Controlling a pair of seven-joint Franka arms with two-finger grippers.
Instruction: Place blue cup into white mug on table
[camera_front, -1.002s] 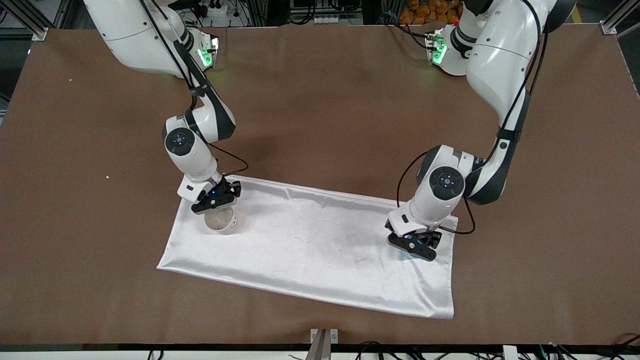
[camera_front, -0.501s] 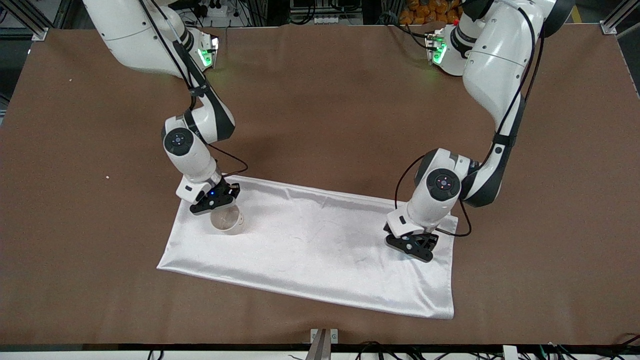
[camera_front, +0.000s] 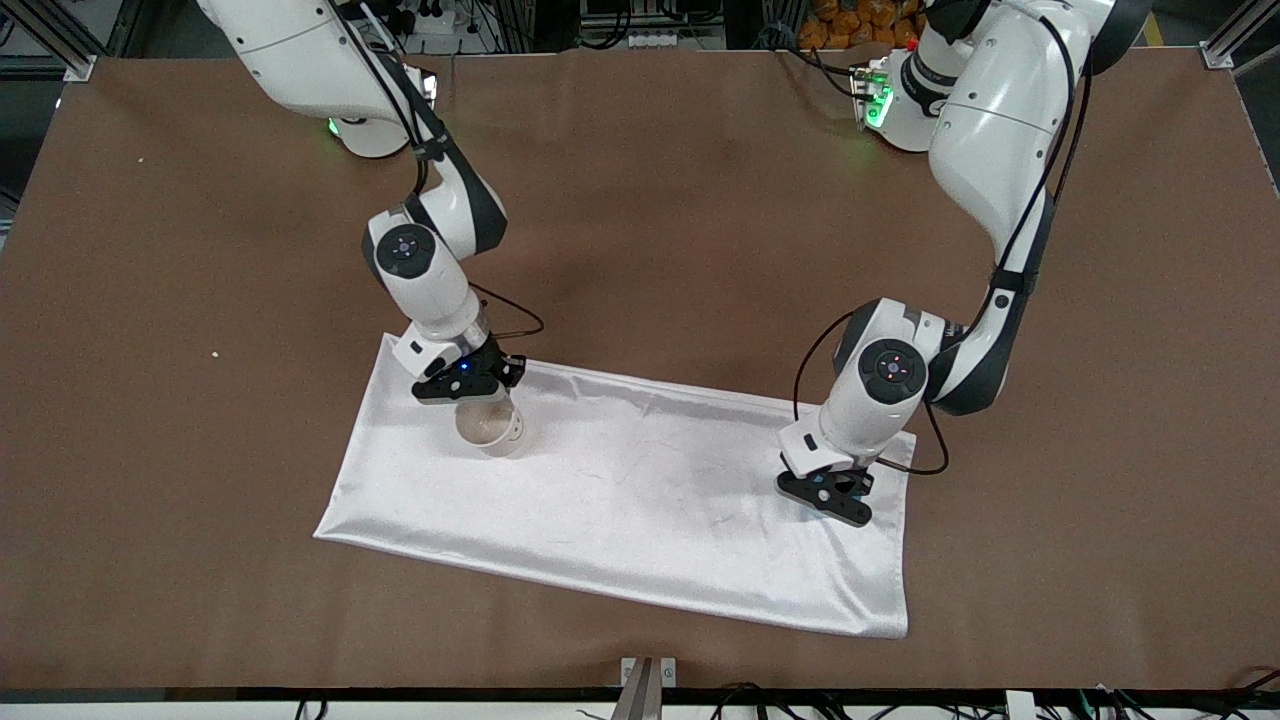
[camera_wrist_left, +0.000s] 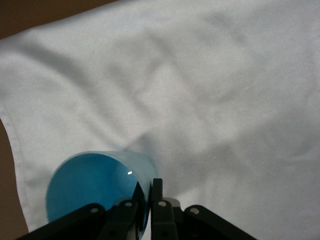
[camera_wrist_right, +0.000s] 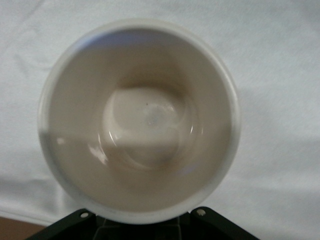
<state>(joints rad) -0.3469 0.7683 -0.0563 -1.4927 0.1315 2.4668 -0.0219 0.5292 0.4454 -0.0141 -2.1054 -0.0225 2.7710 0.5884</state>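
Note:
The white mug hangs just under my right gripper, over the white cloth near the right arm's end. In the right wrist view the mug's open, empty mouth fills the picture and the fingers show at the bottom edge. The gripper is shut on the mug at its rim side, and the handle is hidden. My left gripper is shut on the wall of the blue cup, with one finger inside the cup and one outside. The cup stands upright on the cloth. In the front view my left gripper covers the cup.
A white satin cloth lies spread on the brown table, with both grippers over it at its two ends. A stretch of bare cloth separates the mug from the cup. A metal bracket sits at the table edge nearest the front camera.
My right gripper has carried the mug along the cloth toward the left arm's end. My left gripper has closed from open onto the blue cup's wall.

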